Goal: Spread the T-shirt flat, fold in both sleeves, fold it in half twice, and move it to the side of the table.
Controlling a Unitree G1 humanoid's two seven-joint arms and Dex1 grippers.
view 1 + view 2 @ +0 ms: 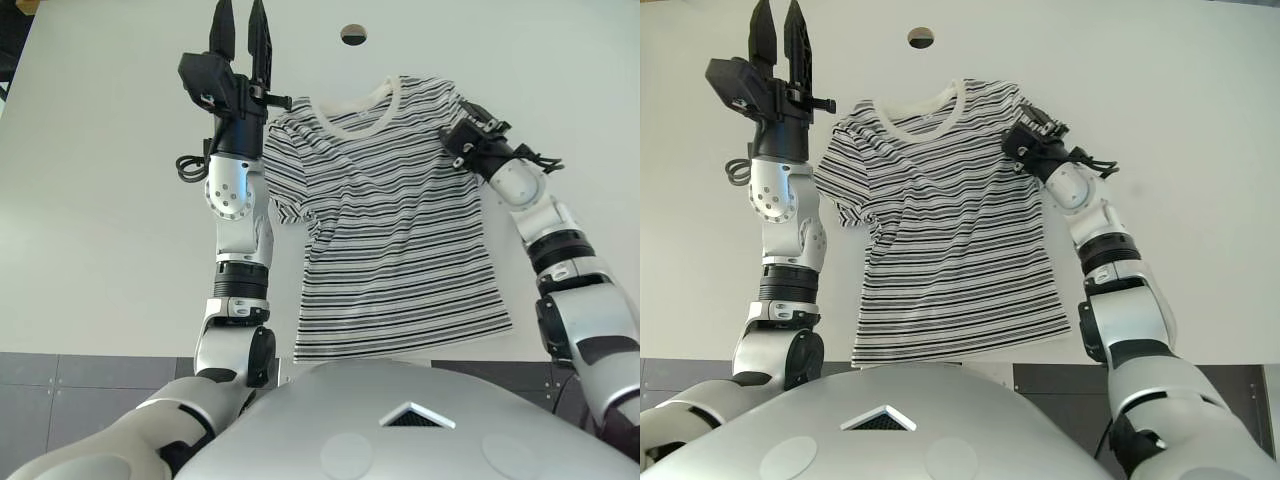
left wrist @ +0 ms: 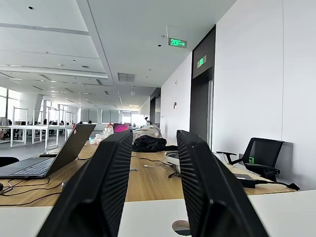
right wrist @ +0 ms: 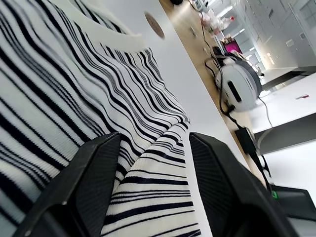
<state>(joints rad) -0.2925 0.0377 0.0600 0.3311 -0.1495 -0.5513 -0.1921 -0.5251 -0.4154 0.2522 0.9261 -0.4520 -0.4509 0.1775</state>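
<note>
Stripes of T-shirt (image 1: 395, 230) sleeve lie between parted fingers (image 3: 94, 187) of my right gripper (image 3: 154, 140) in its wrist view; left gripper (image 1: 240, 22), released, hovers over tabletop (image 1: 110, 200).

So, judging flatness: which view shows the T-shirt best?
Left eye view: whole T-shirt, collar to hem. Right eye view matches; right wrist view catches striped cloth between its fingers; left wrist view faces the room.
</note>
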